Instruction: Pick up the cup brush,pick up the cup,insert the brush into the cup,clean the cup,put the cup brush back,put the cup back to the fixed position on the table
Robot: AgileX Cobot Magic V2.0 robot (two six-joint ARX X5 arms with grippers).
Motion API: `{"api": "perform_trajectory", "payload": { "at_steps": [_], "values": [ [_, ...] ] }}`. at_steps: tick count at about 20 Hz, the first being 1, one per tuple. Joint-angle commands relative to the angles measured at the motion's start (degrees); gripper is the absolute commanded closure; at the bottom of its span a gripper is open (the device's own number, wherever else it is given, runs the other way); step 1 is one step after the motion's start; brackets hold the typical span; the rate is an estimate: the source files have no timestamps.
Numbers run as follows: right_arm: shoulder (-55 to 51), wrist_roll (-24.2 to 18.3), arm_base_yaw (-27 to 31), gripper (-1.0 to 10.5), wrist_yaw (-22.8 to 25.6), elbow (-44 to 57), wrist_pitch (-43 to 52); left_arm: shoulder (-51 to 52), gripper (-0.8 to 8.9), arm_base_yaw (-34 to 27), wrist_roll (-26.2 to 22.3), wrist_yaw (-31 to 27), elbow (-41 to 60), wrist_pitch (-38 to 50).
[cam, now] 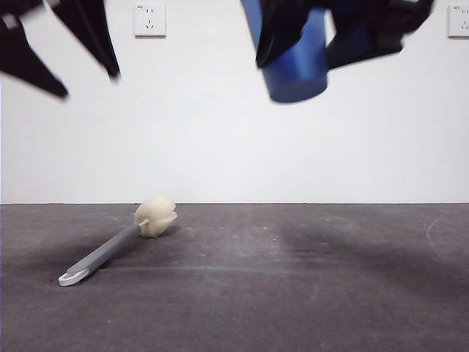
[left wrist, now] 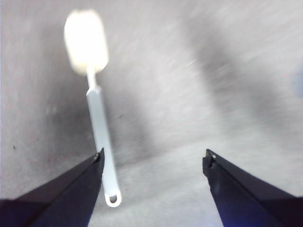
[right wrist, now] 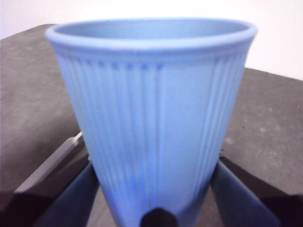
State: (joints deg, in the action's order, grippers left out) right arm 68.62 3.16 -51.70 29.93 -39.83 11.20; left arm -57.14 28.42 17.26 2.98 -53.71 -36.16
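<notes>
While the brush (cam: 121,246) lies on the bench (cam: 308,293) at 8 o'clock, put back, the right gripper (right wrist: 154,208) jaws grasp the cup (right wrist: 154,118) aloft; the left gripper (left wrist: 154,163) hangs released. Only setting down the cup seems left.

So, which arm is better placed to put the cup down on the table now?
The right. Its gripper already holds the cup in the air. The left gripper is open and empty above the cup brush, which lies on the table.
</notes>
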Motion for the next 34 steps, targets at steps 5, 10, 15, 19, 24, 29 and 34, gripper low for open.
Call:
{"api": "perform_trajectory", "payload": {
  "at_steps": [5, 10, 15, 19, 24, 29, 34],
  "values": [
    [16.39, -1.03, 5.86, 9.6, -3.26, 1.05, 14.67, 13.94, 4.58, 0.13, -3.19, 0.00, 0.28, -8.81],
    [26.80, -0.61, 11.15, 9.6, -7.41, 1.07, 23.19, 18.34, 4.59, 0.11, -3.85, 0.04, 0.28, -12.00],
    [33.64, -0.61, 15.96, 9.6, -13.42, 1.07, 29.27, 18.75, 4.59, 0.11, -5.05, 0.07, 0.28, -13.57],
    [36.33, -0.61, 19.21, 9.6, -17.94, 1.07, 31.19, 18.75, 4.59, 0.11, -5.14, 0.07, 0.28, -13.31],
    [39.82, -0.37, 21.75, 9.6, -22.88, 1.07, 31.02, 18.75, 4.59, 0.11, -5.27, 0.02, 0.28, -13.18],
    [40.28, -0.42, 21.44, 9.6, -24.04, 1.95, 27.02, 18.75, 4.59, 0.11, -5.29, -1.18, 0.28, -13.20],
    [39.91, -0.04, 20.55, 8.0, -24.02, 2.19, 21.88, 18.75, 4.59, 0.09, -5.31, -1.42, 0.28, -13.27]
  ]
}}
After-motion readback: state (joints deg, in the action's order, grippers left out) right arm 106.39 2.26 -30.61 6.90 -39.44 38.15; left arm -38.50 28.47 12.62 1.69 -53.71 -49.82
